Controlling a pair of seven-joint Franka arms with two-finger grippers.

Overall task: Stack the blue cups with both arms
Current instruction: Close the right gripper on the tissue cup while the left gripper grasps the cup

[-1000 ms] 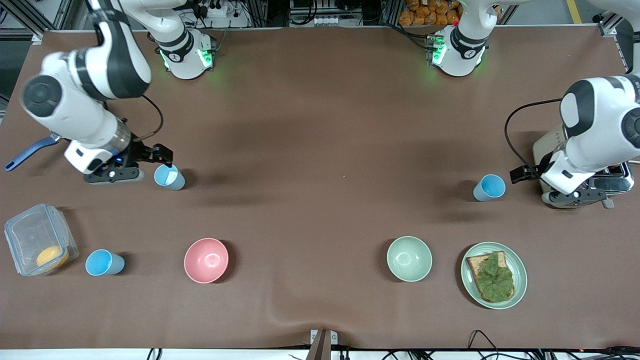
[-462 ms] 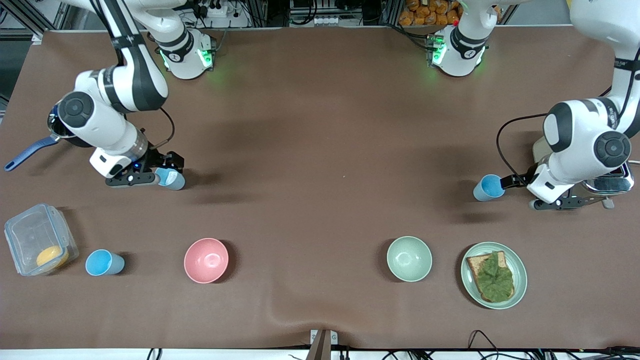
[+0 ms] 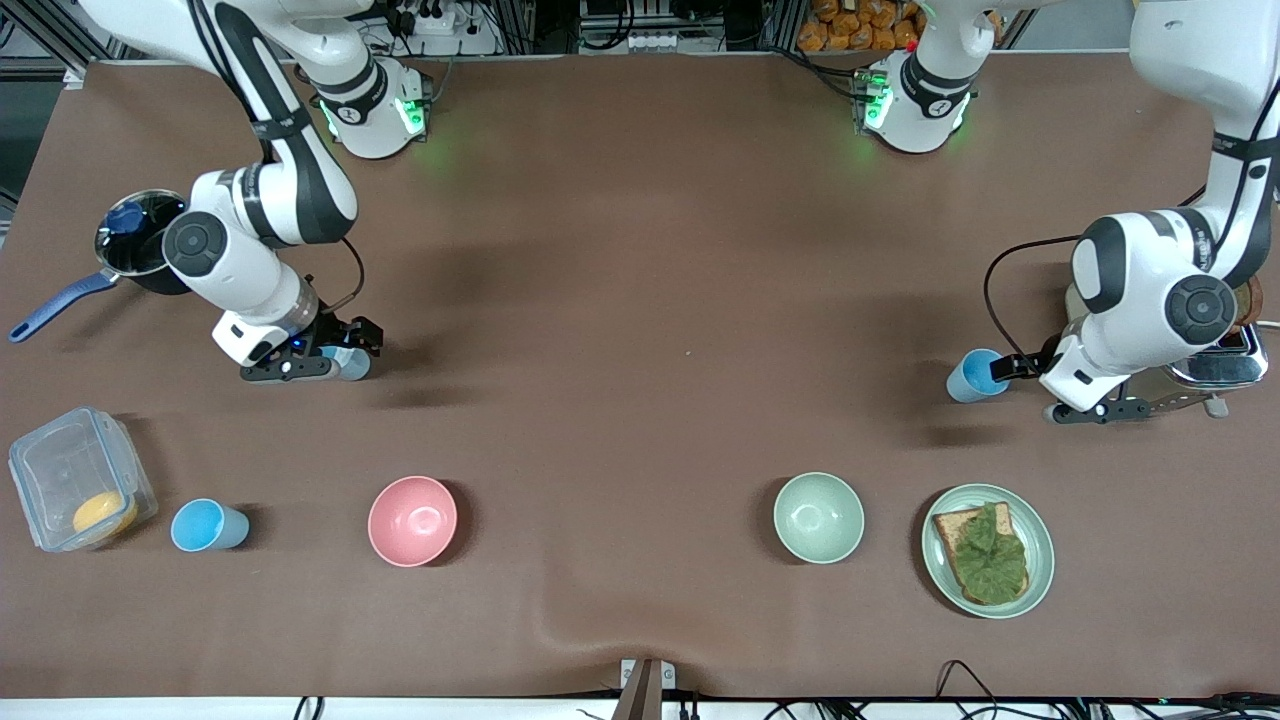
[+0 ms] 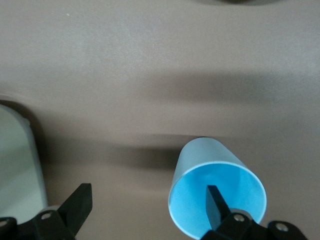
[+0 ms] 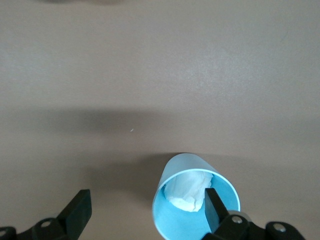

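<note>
Two spread grippers (image 4: 145,207) (image 5: 145,207), each straddling a blue cup's (image 4: 217,192) (image 5: 192,205) rim, one cup with white wad (image 5: 189,192)

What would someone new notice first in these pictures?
Both arms are reaching into blue cups at once. The right tool is open, one finger inside the cup with the white wad at its end of the table. The left tool is open likewise at the empty cup beside the toaster.

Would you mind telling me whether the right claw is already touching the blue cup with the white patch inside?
Cannot tell. In the right wrist view the right claw is open, one finger inside the blue cup and one outside, but no contact or gap shows plainly.
</note>
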